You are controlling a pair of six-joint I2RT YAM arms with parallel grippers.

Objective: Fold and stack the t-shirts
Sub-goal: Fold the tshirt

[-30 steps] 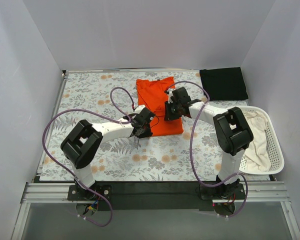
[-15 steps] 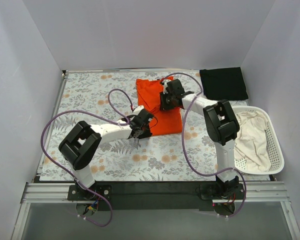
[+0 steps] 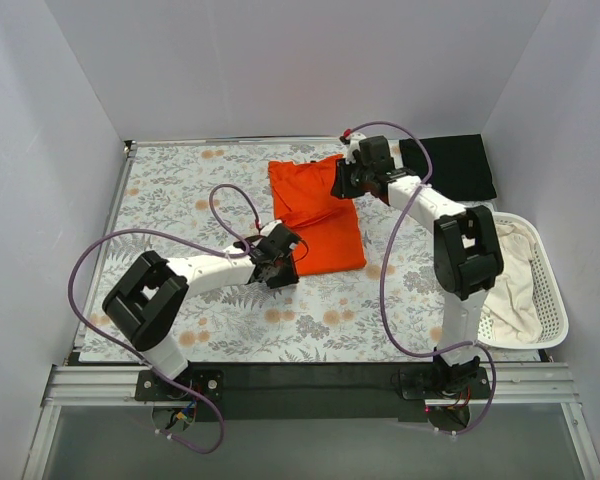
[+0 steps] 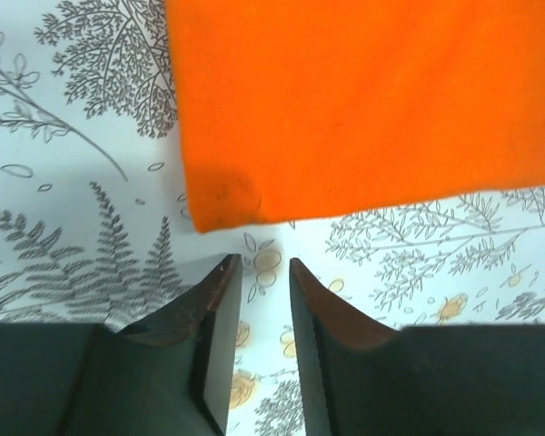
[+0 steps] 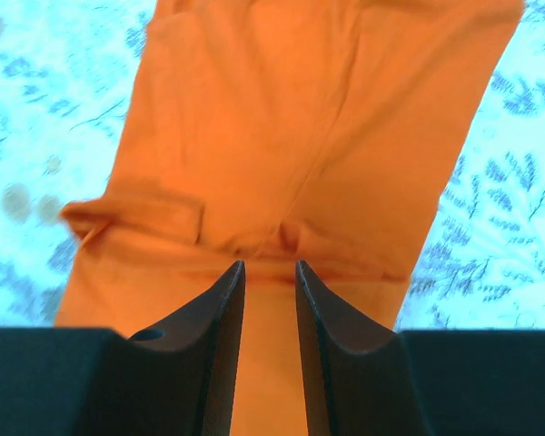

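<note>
You will find the orange tee (image 3: 318, 225) lying on the floral table (image 3: 180, 190), centre to far, folded into a long strip that runs from far to near. The left gripper (image 4: 261, 270) sits low at the near left corner of this tee, just short of its edge. Its jaws stand narrowly apart with only the table print showing between them, and nothing is held. The right gripper (image 5: 268, 268) is over the far right part of the same tee. Its jaws are also narrowly apart, and the fabric lies beneath them with a crease across it just beyond the tips; no cloth appears pinched. The black tee (image 3: 450, 165) lies folded flat at the far right corner, apart from the orange one and touched by neither gripper. The basket (image 3: 552, 300) stands at the right edge and holds a white cloth (image 3: 510, 285).
</note>
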